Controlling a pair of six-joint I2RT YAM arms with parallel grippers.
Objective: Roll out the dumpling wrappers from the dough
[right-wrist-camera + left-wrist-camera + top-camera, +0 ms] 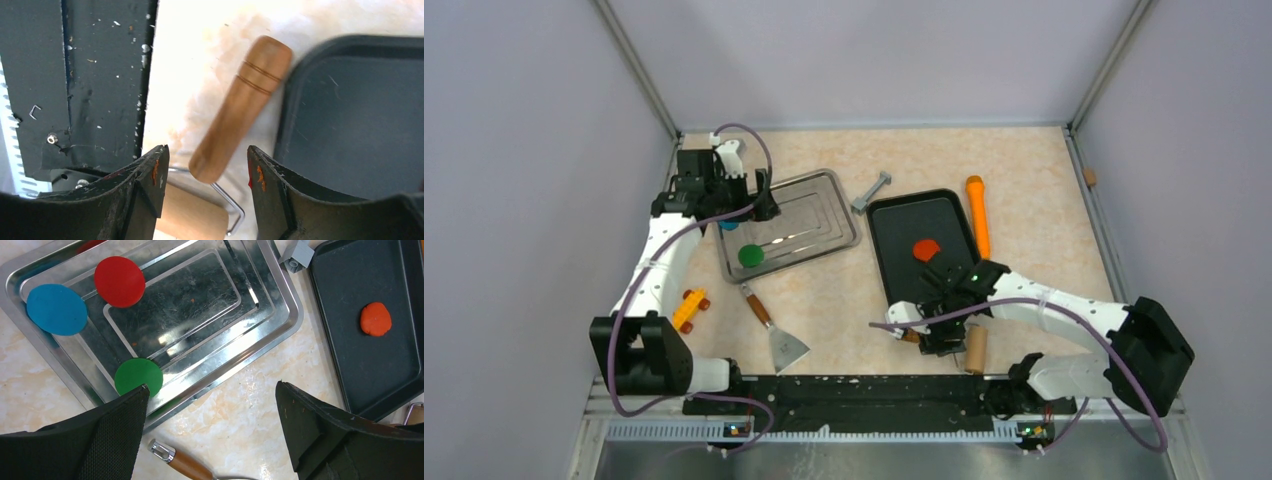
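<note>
Presently, item by item. Done: three flat round discs lying in the steel tray (280, 315) — blue wrapper (56, 309), red wrapper (120, 281), green wrapper (138, 377), the green one at the tray's near rim, all apart from one another. Left to do: the dough (375, 319), one small orange-red blob, unflattened, sitting alone in the black tray (390, 375) to the right of the steel one; judged a single wrapper's worth, not yet rolled. Rolling pin (975, 350): wooden handle (240, 105) lying on the tabletop (200, 60) just beside the black tray's near edge, barrel (192, 217) on a wire frame. Right tool (206, 150): fingers spread either side of the handle's end, a gap showing on each side — no grip yet. Left tool (211, 389): spread wide, empty, above the steel tray's edge. Markings: no brand, label or legible writing on any item.
</note>
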